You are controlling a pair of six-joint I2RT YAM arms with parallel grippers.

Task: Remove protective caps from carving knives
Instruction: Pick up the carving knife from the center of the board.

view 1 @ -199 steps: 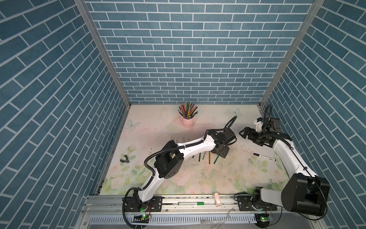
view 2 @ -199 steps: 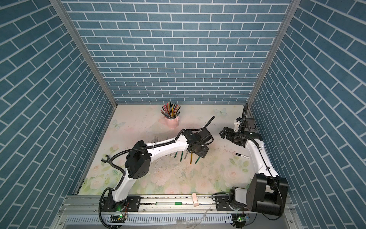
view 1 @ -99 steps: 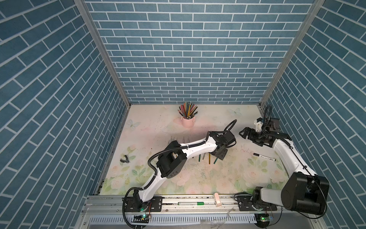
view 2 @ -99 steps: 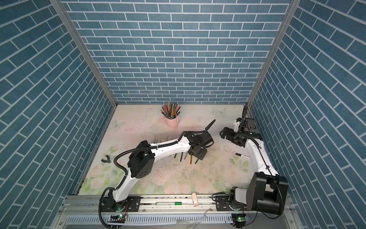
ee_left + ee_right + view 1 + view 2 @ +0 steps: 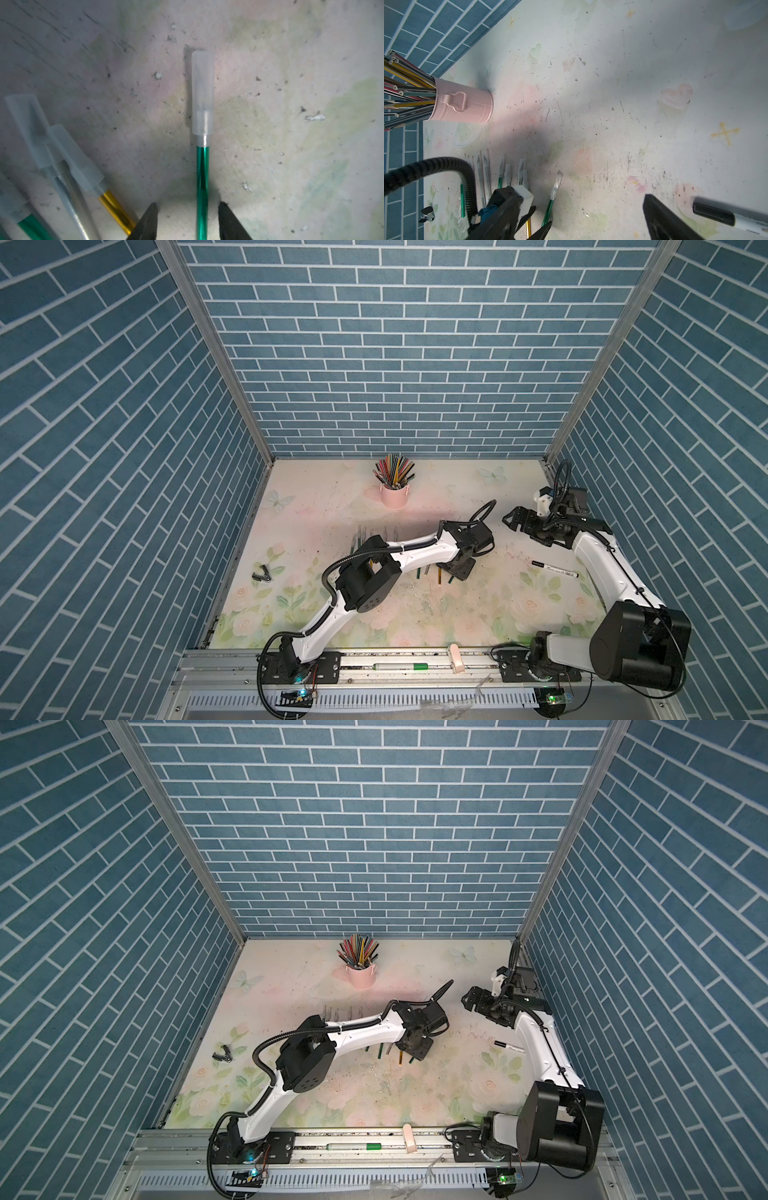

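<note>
Left wrist: left gripper (image 5: 188, 204) brackets green knife (image 5: 202, 187), seemingly not touching

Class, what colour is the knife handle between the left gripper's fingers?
Metallic green handle; left wrist view shows it best.

Top views: high over near edge, whole worktop (image 5: 478, 610). Left wrist: close on green knife (image 5: 202, 187); right wrist, farther, shares it.

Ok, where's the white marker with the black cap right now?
In both top views the marker lies flat on the mat on the robot's right side. It is beside the right arm and apart from the carving knives.
</note>
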